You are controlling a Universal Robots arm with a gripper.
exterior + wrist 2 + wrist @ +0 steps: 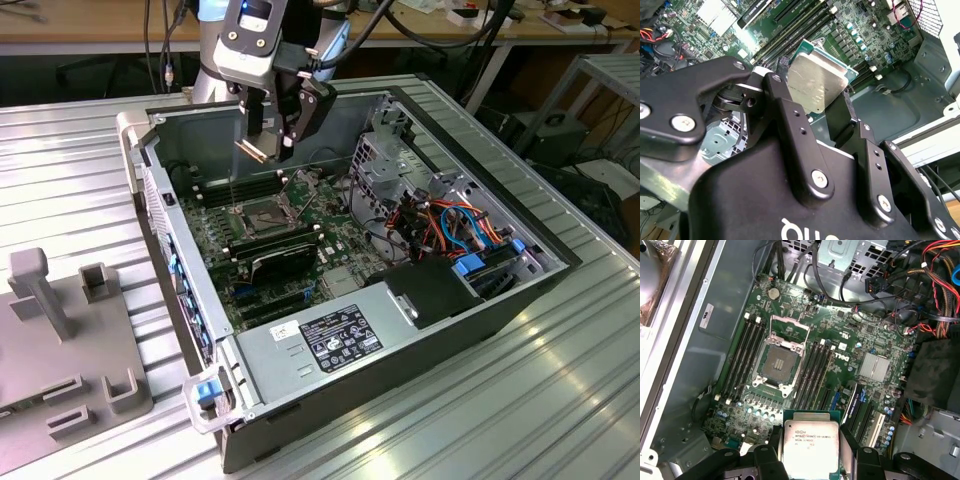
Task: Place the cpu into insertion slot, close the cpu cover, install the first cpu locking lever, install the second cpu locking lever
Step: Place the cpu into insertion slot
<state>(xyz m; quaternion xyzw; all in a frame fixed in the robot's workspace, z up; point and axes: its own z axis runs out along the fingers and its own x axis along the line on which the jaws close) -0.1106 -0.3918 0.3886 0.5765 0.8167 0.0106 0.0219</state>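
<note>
Black two-finger gripper [262,148] clamped on small square silver-tan metal-topped cpu [810,440], upper centre of exterior view, above empty socket [778,362]. Light, stiff, fragile (likely delicate underside): grip side edges.

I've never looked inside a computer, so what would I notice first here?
Probably the shiny square cpu, pinched between the robot's black fingers above the green motherboard. Next, the empty insertion slot in the board's middle. Bright red, orange and blue cables bunch at the exterior view's right of the open case.
</note>
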